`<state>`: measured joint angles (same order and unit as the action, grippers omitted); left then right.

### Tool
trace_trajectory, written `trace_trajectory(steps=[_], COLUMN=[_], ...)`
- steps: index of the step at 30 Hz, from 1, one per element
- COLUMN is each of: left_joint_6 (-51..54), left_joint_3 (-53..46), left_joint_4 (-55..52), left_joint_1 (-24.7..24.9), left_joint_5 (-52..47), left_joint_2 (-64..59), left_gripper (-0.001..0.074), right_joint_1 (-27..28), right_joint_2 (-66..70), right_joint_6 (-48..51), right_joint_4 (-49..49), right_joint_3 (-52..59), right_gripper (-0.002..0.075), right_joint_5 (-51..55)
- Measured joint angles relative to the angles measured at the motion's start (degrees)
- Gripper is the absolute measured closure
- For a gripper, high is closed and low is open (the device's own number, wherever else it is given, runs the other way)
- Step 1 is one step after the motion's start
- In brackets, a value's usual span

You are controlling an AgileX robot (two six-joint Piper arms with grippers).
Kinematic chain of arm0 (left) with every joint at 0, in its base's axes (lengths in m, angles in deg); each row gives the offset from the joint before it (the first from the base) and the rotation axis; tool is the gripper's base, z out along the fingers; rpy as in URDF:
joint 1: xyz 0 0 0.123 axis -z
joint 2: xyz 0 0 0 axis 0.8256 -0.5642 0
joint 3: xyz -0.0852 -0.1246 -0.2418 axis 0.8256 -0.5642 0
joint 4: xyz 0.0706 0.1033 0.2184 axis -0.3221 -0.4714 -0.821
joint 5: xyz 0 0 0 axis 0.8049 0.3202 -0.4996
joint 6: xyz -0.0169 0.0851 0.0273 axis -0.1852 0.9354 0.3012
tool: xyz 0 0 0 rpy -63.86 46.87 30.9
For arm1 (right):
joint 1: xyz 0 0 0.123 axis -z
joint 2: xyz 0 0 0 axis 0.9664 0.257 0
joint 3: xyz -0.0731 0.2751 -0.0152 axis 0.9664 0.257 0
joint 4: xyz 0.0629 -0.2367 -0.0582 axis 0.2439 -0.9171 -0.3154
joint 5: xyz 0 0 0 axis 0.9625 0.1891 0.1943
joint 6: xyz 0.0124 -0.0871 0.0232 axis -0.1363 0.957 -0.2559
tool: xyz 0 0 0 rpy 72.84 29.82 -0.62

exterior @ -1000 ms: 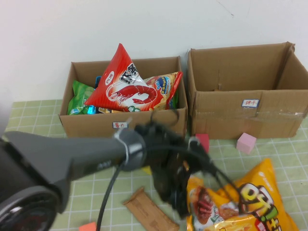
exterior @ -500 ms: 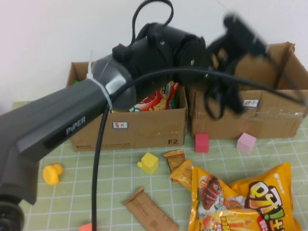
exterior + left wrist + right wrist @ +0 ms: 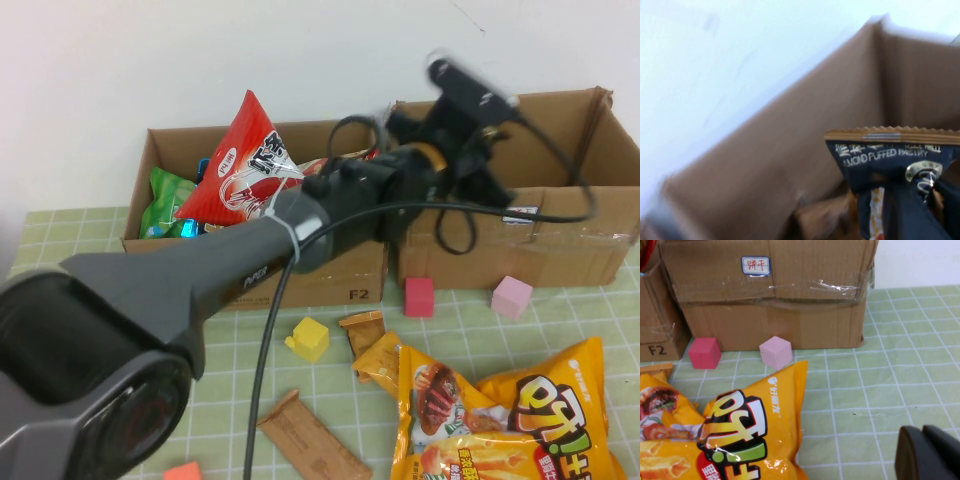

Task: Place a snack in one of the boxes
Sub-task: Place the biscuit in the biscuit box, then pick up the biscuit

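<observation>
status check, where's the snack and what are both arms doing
Left gripper shut on dark snack packet, over right box. Right gripper well above the mat, holding nothing. Nothing blocking the box.

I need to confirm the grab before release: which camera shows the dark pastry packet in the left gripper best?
The left wrist view: the dark pastry packet fills the near frame, hanging above the right-hand box, held by the shut left gripper. In the high view the left arm hides the packet. The right wrist view shows that box only from the front, with the right gripper shut.
</observation>
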<state>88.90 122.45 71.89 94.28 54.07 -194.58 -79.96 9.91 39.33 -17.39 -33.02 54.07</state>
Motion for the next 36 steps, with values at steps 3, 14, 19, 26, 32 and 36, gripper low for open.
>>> trace_trajectory(steps=[3,14,19,26,32,36], left_joint_6=[0.0,0.0,2.6,4.1,4.1,2.3], left_joint_3=[0.0,0.0,0.0,0.0,-1.5,-9.6], left_joint_4=[0.9,5.4,-1.1,-6.4,-6.8,-8.0], left_joint_1=[-1.8,-3.5,-3.5,-3.5,-3.5,-2.2], left_joint_5=[0.5,-9.2,-23.3,-48.3,-68.3,-71.2], left_joint_2=[-1.8,1.7,10.3,21.1,22.4,23.3], left_gripper=[0.0601,0.0174,0.0316,0.0671,0.0729,0.0734], right_joint_1=[0.0,0.0,0.0,0.0,0.0,0.0], right_joint_2=[0.0,0.0,0.0,0.0,0.0,0.0], right_joint_6=[0.0,0.0,0.0,0.0,0.0,0.0], right_joint_4=[0.0,0.0,0.0,0.0,0.0,0.0], right_joint_3=[0.0,0.0,0.0,0.0,0.0,0.0], right_gripper=[0.0728,0.0728,0.0728,0.0728,0.0728,0.0728], right_joint_5=[0.0,0.0,0.0,0.0,0.0,0.0])
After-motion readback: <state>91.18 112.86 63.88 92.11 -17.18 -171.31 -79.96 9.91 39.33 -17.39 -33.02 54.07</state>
